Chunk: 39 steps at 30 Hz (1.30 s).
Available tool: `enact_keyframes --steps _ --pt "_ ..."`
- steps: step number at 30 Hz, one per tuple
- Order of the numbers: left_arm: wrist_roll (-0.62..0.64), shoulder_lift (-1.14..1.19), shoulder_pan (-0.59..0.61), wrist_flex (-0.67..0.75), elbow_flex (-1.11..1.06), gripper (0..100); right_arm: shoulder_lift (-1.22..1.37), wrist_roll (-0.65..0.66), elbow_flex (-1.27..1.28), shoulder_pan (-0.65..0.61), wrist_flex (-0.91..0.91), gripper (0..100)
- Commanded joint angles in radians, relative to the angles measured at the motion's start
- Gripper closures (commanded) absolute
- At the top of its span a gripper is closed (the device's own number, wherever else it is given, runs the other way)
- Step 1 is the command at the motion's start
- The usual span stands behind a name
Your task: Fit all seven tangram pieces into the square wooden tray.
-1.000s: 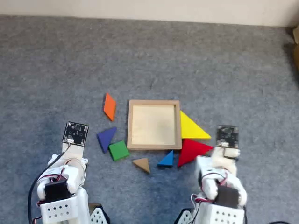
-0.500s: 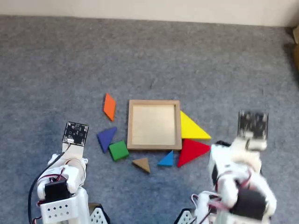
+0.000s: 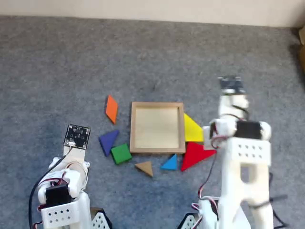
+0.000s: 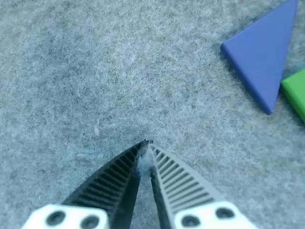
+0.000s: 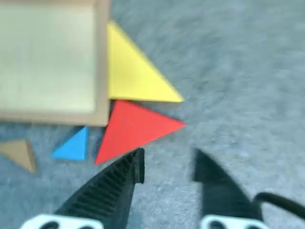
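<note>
The square wooden tray (image 3: 181, 128) lies empty on the grey carpet. To its left are an orange parallelogram (image 3: 111, 108), a dark blue triangle (image 3: 108, 140) and a green square (image 3: 121, 153). Below it lie a brown triangle (image 3: 144, 167) and a small blue triangle (image 3: 169, 163). At its right are a yellow triangle (image 3: 192, 128) and a red triangle (image 3: 194, 153). My right gripper (image 5: 169, 167) is open above the carpet just short of the red triangle (image 5: 133, 126), holding nothing. My left gripper (image 4: 145, 144) is shut and empty over bare carpet, near the dark blue triangle (image 4: 264, 55).
The right arm (image 3: 240, 143) stands tall to the right of the tray and covers part of the yellow and red triangles. The left arm (image 3: 71, 167) sits low at the front left. A pale wall runs along the far edge.
The right arm has risen and swung forward from its low rest pose, now standing beside the yellow and red triangles. The left arm has not moved.
</note>
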<state>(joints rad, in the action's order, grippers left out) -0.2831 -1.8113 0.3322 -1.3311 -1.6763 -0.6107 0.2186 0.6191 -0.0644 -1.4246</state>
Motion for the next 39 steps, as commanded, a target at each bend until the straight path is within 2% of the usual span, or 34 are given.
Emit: enact_keyframes --steps 1,8,12,23,31,39 --pt "0.005 -0.005 0.005 -0.003 -0.019 99 0.088 0.021 -0.061 -0.099 0.084 67.8" --pt "0.005 -0.005 0.005 -0.003 -0.019 99 0.269 0.025 -0.061 -0.179 0.317 67.8" --pt "0.005 -0.005 0.005 -0.003 -0.019 99 0.351 0.121 -0.062 -0.18 0.366 67.6" --pt "0.005 -0.005 0.005 -0.003 -0.019 99 0.553 0.133 -0.062 -0.171 0.513 67.6" --pt "0.005 -0.005 0.005 -0.003 -0.019 99 0.634 0.133 -0.074 -0.054 0.602 67.6" --pt "0.005 -0.005 0.005 -0.003 -0.019 99 0.673 0.127 -0.191 0.036 0.524 67.6"
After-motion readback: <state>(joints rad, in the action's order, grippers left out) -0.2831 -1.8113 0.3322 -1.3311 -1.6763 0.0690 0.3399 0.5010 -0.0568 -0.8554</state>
